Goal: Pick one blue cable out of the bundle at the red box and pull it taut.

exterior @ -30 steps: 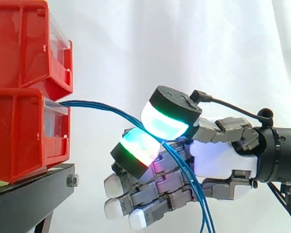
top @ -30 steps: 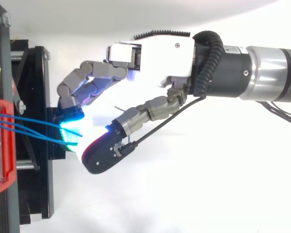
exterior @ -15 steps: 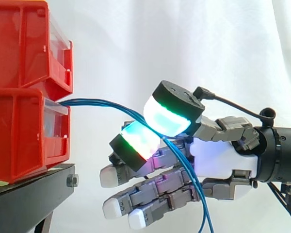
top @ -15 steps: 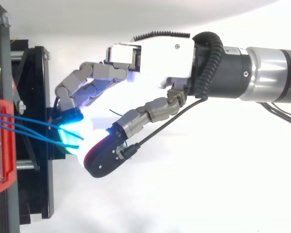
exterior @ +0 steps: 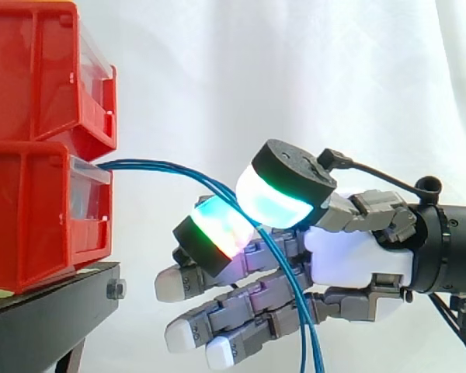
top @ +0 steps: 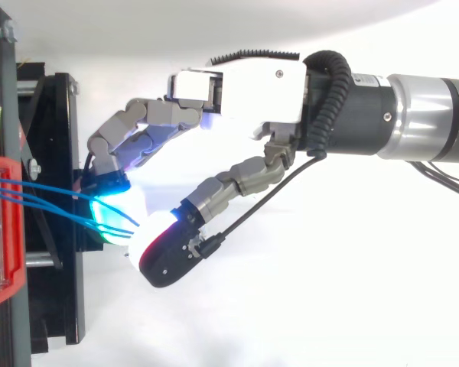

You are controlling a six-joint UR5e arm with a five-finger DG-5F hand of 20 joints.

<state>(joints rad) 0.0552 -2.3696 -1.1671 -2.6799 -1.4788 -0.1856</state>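
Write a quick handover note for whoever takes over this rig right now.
Hand: thumb and a finger pinch the blue cables, apparently several strands.
Cables: run from the lower red bin on the black stand, arc through the pinch, hang slack below.
Done: bundle grasped.
Left: single out one cable, pull it taut.

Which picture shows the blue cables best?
The side view. There the blue cables arc out of the lower red bin, pass between the hand's glowing fingers and hang down past them. The top view shows a short stretch of them, fanned out from the bin to the fingers.
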